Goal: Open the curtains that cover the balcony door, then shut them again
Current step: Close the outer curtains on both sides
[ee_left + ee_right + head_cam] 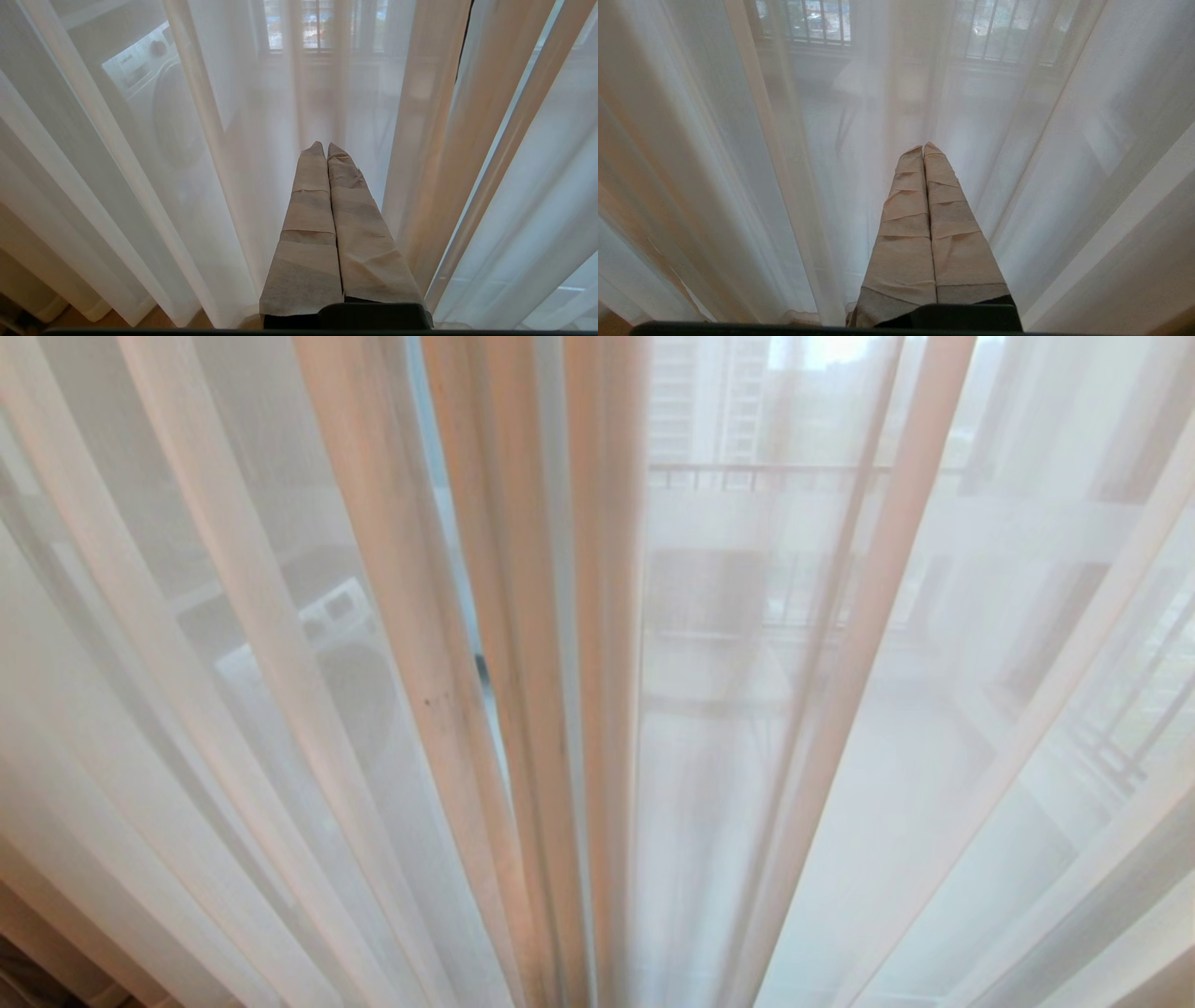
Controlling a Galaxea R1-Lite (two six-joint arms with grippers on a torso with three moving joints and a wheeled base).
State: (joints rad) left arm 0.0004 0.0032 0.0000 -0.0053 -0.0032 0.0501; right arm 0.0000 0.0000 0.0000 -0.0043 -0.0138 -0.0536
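Thin white sheer curtains (280, 644) hang in pleats across the whole head view. Their two edges meet in a bunch of peach-tinted folds (551, 709) at the middle. A narrow dark sliver of the balcony door (481, 669) shows in a slit between the folds; the glass itself is only dimly seen through the fabric. Neither arm is in the head view. My left gripper (326, 148) is shut and empty, its tape-wrapped fingers pointing at the sheer curtains (210, 163) close ahead. My right gripper (923, 148) is likewise shut and empty before the curtains (1041, 163).
Through the sheers a white washing machine (345, 644) stands on the balcony at the left, also in the left wrist view (154, 84). A dark balcony railing (747, 476) runs beyond. The curtain hems (93, 308) reach a wooden floor.
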